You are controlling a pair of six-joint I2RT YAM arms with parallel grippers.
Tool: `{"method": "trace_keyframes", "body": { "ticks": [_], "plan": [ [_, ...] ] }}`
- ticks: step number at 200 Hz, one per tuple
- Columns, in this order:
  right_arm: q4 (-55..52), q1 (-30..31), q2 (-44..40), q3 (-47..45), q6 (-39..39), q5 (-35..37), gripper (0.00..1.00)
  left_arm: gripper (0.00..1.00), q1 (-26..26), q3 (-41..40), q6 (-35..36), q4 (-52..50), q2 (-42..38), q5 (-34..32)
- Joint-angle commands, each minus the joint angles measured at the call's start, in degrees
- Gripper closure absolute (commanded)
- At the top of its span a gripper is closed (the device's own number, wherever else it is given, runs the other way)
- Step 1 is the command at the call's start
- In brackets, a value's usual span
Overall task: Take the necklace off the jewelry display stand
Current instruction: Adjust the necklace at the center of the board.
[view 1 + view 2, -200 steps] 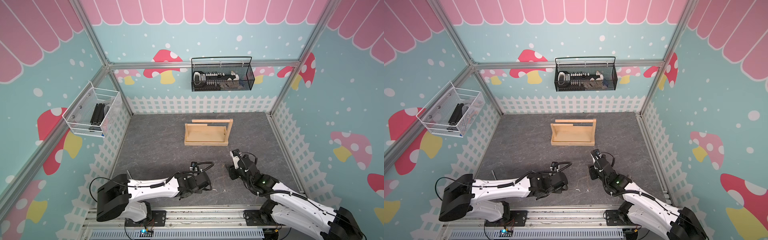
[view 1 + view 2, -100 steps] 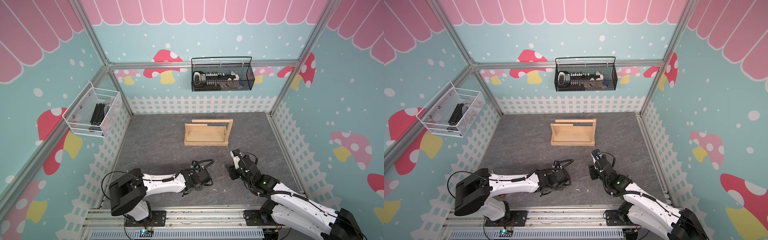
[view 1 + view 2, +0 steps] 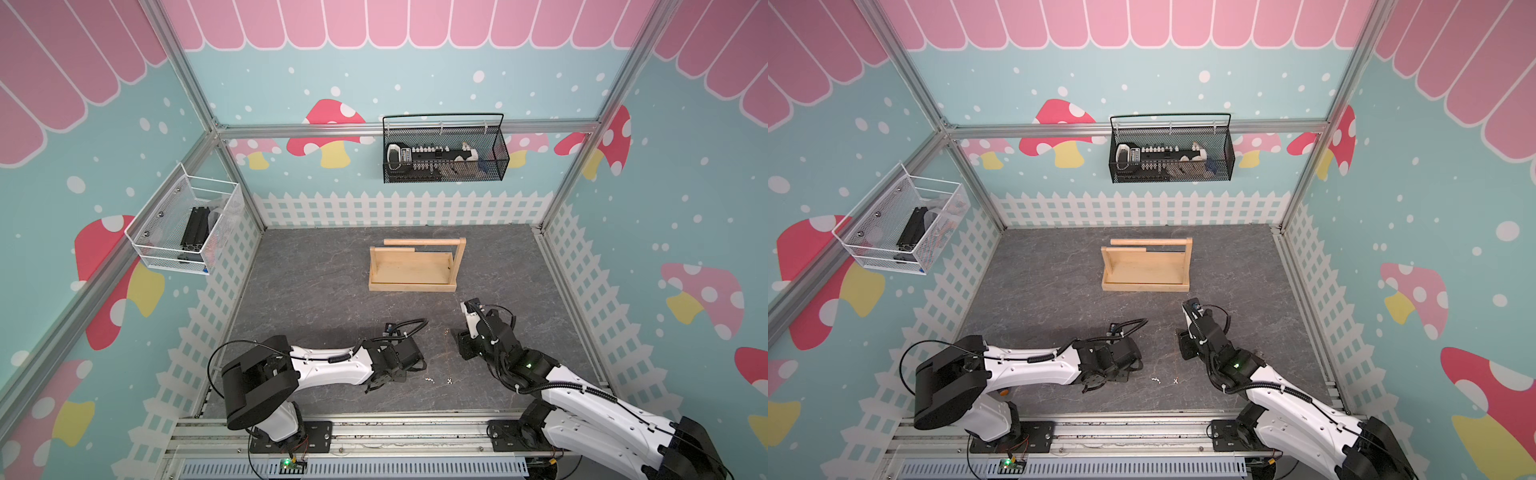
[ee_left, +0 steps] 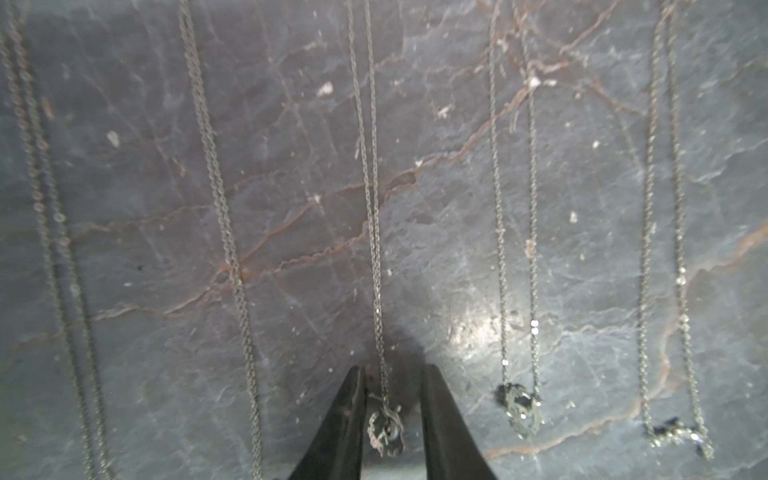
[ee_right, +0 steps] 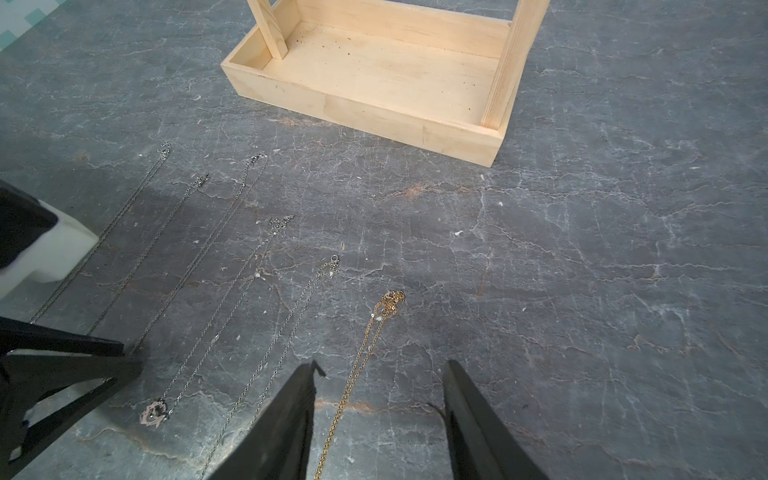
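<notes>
L gripper [image 4: 393, 372] low over the grey mat [image 3: 316, 282], jaws just a narrow gap apart, either side of the pendant [image 4: 386, 430] of a silver necklace [image 4: 371, 199], not pinching it afaict. R gripper [image 5: 382, 365] jaws wide apart, well above the mat, holding nothing. All chains lie flat in a row, in front of & apart from the jewelry display stand [image 3: 411, 270], which sits mid-mat twds the back wall
</notes>
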Motion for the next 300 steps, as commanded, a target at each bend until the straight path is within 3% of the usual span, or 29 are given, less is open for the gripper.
{"method": "trace_keyframes", "body": {
  "ticks": [1,98,254,281,300],
  "plan": [
    [0.0,-0.1,-0.1,-0.7,0.3,1.0,0.49,0.75,-0.4,-1.7,-1.8,0.5,0.2,0.6],
    [-0.2,-0.1,-0.4,-0.8,0.4,1.1,0.49,0.82,-2.9,-4.3,-4.7,0.4,-1.7,0.2],
    [-0.2,-0.2,-0.6,-0.8,0.4,1.1,0.49,0.82,-6.7,-6.1,-8.2,-0.6,-4.2,-1.1],
    [-0.2,-0.1,-0.6,-0.7,0.4,1.2,0.49,0.79,-6.9,-6.1,-8.2,-1.5,-5.3,-1.5],
    [-0.2,-0.1,-0.6,-0.7,0.4,1.1,0.49,0.70,-6.9,-5.5,-7.6,-3.2,-6.6,-2.1]
  ]
}}
